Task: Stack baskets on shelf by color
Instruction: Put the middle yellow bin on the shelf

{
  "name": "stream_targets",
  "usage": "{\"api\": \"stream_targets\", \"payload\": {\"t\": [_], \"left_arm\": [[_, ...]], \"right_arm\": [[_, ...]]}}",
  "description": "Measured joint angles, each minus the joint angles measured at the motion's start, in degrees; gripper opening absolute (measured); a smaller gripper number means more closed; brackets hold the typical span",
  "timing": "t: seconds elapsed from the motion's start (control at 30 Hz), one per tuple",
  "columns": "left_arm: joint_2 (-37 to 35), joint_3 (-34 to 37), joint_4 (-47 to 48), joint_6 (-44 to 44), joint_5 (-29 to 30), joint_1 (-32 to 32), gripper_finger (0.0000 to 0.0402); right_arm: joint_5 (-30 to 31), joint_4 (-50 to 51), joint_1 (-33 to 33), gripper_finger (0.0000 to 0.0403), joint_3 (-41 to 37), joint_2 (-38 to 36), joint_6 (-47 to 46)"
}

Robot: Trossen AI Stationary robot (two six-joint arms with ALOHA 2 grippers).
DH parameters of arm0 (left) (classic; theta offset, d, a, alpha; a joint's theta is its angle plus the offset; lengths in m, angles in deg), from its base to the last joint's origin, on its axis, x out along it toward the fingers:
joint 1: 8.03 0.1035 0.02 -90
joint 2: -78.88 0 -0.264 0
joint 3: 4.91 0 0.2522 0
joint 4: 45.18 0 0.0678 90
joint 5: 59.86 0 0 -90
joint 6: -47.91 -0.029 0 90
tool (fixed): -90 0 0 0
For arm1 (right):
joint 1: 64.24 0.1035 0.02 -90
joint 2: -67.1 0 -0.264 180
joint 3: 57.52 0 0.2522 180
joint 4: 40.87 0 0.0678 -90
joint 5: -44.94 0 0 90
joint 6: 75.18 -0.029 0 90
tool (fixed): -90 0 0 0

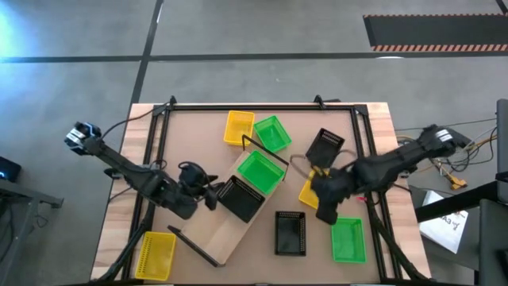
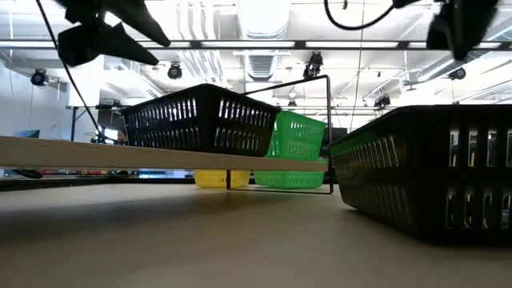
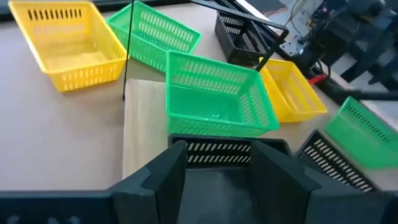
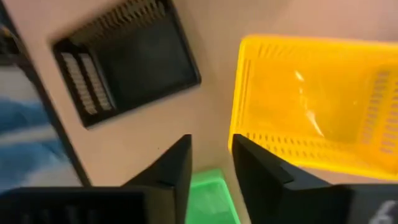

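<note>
The shelf lies slantwise on the table, its far end frame standing upright. On the board rest a green basket and a black basket, bottoms down. My left gripper is open at the black basket's end nearest it, one finger toward each side. My right gripper hangs open beside a yellow basket that sits on the table, with a green basket showing below the gap. In the high view the right gripper is right of the shelf.
Loose on the table are yellow baskets, green baskets and black baskets. A black frame runs around the table's edges. Cables and papers lie off its right side.
</note>
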State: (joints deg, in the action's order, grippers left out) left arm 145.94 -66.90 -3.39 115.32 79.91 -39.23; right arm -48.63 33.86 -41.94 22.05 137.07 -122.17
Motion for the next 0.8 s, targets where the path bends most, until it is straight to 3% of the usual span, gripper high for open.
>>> {"api": "stream_targets", "payload": {"t": [0.1,0.23,0.57,0.8], "left_arm": [[-0.6,0.0,-1.3,-4.5,-0.2,0.0,0.0164],[-0.7,0.0,-3.1,-9.7,-1.0,0.0,0.0164],[-0.7,0.0,-3.6,-16.9,-6.8,0.0,0.0164],[-0.7,0.0,-3.6,-17.2,-9.5,0.0,0.0164]], "right_arm": [[0.3,-0.3,2.0,0.0133,-2.2,3.5,-1.8],[1.3,-5.2,1.9,0.0138,-5.3,7.3,-3.4],[5.3,-9.9,1.5,0.0113,-5.3,16.8,-4.1],[6.6,-9.7,1.5,0.0068,-5.3,21.3,-4.0]]}}
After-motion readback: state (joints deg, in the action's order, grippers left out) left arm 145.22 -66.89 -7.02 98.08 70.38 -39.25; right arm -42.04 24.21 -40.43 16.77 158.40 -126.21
